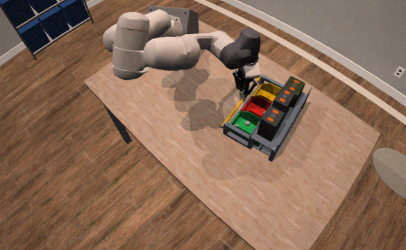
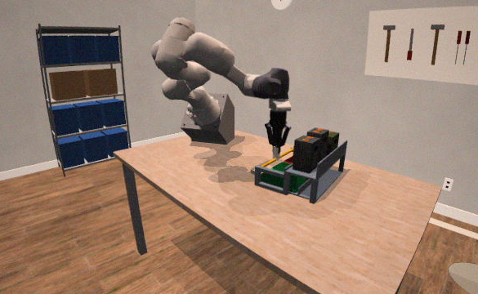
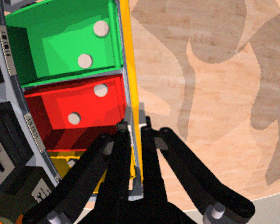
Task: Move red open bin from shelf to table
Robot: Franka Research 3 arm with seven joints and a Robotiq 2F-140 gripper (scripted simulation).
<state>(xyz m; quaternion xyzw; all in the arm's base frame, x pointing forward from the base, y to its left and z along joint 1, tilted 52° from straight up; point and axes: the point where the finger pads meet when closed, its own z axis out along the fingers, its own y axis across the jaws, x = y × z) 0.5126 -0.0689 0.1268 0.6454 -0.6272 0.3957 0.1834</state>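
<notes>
The red open bin (image 1: 255, 107) (image 2: 289, 159) (image 3: 56, 115) sits on the grey shelf (image 1: 293, 119) (image 2: 330, 158) between the green bin (image 1: 243, 128) (image 3: 61, 47) and the yellow bin (image 1: 268, 92). Two pale round parts lie in the red bin. A yellow rail (image 1: 233, 112) (image 2: 268, 164) (image 3: 129, 55) runs along the shelf's front. My gripper (image 1: 243, 96) (image 2: 276, 155) (image 3: 136, 111) points down, its fingertips close together on both sides of the rail, near the red bin's yellow-bin end. It appears shut on the rail, not on a bin. The fingers hide part of the yellow bin in the wrist view.
Three dark boxes with orange marks, one a black box (image 1: 272, 121) (image 2: 306, 153), stand on the shelf's upper level behind the bins. The wooden table (image 1: 175, 163) (image 2: 206, 196) extends in front of the shelf and beyond its green-bin end.
</notes>
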